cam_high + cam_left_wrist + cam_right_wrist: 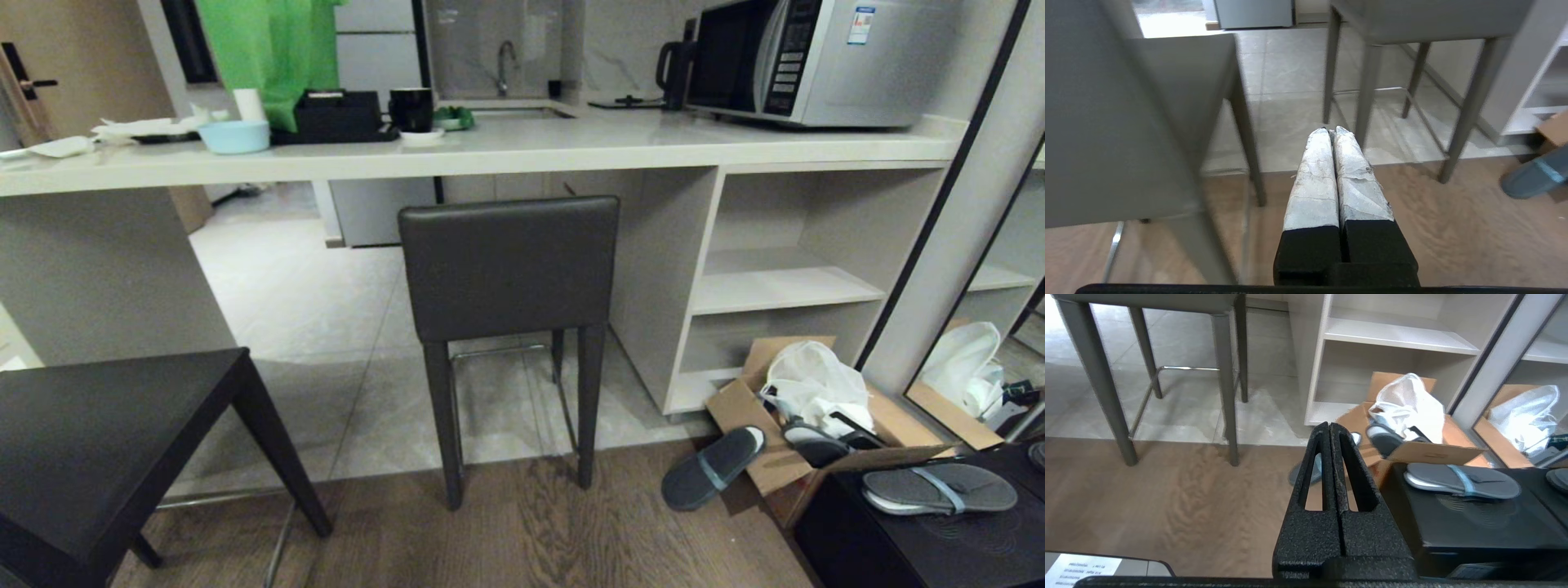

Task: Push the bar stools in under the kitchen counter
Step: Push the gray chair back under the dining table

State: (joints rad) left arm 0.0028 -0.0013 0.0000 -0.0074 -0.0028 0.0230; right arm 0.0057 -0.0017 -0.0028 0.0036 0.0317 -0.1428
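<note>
Both jaws were clenched on nothing, left gripper (1332, 131) and right gripper (1329, 425) parked low, as I judged pushing not yet begun: far bar stool (508, 269) stood partly under the kitchen counter (522, 149), near bar stool (106, 449) outside, needing a shove

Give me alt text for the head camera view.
A dark grey bar stool stands with its backrest just outside the off-white kitchen counter; a second stool sits nearer, lower left. Slippers and a cardboard box clutter the floor at right.
</note>
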